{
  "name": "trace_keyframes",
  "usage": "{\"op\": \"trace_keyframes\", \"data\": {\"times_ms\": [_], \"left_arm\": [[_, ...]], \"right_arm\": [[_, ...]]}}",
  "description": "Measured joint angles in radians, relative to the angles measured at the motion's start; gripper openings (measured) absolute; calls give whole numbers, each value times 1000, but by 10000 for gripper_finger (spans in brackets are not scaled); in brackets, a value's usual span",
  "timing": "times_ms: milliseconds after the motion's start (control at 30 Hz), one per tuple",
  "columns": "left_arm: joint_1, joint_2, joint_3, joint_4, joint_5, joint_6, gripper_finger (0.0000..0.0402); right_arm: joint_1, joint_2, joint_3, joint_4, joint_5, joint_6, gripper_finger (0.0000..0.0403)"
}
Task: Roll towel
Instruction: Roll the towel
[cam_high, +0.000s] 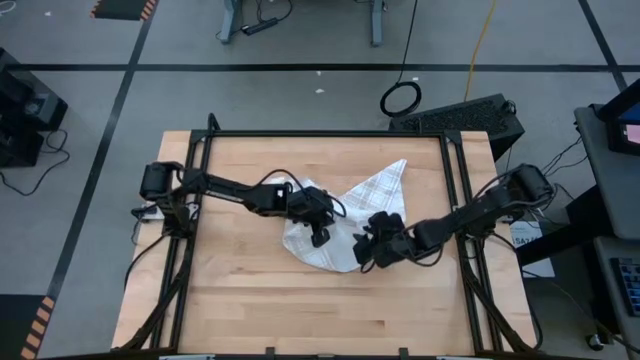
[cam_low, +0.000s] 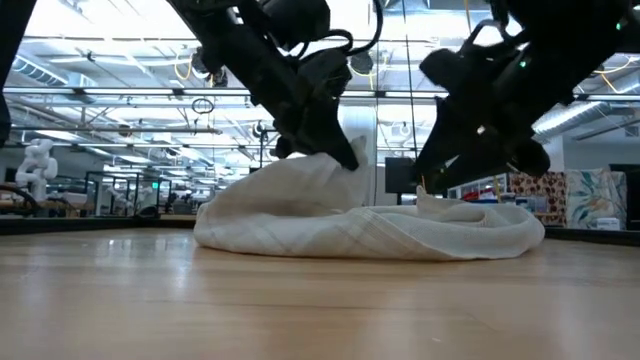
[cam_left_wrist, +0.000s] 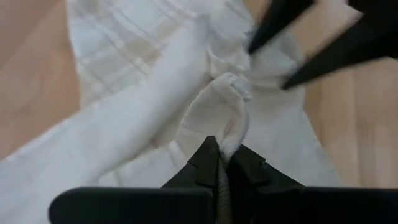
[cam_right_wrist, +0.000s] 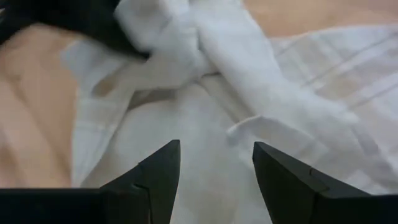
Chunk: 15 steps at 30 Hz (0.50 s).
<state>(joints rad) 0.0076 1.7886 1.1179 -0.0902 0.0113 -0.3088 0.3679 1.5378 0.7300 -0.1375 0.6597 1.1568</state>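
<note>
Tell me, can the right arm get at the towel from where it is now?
Probably yes. The right gripper hangs open just over the towel, nothing lying between them. The left gripper, shut on a fold of it, sits off to one side.

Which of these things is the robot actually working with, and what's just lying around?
In use:
- towel, bunched on the table
- left hand, pinching a towel fold
- right hand, open over the towel

Lying about:
- cable coil on the floor
- black case behind the table

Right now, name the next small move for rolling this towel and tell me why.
Probably lower the open right claw onto the towel fold below it and close. The left claw is already shut on a bunched fold, while the towel lies crumpled, not rolled, on the table.
</note>
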Motion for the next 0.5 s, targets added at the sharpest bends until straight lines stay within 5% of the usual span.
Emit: {"op": "trace_keyframes", "data": {"times_ms": [200, 500], "left_arm": [[-38, -4, 0, -2, -3, -47, 19], [-55, -4, -1, -3, -21, -52, 19]], "right_arm": [[-12, 20, 0, -6, 37, -45, 184], [-33, 89, 0, 18, -34, -18, 103]]}}
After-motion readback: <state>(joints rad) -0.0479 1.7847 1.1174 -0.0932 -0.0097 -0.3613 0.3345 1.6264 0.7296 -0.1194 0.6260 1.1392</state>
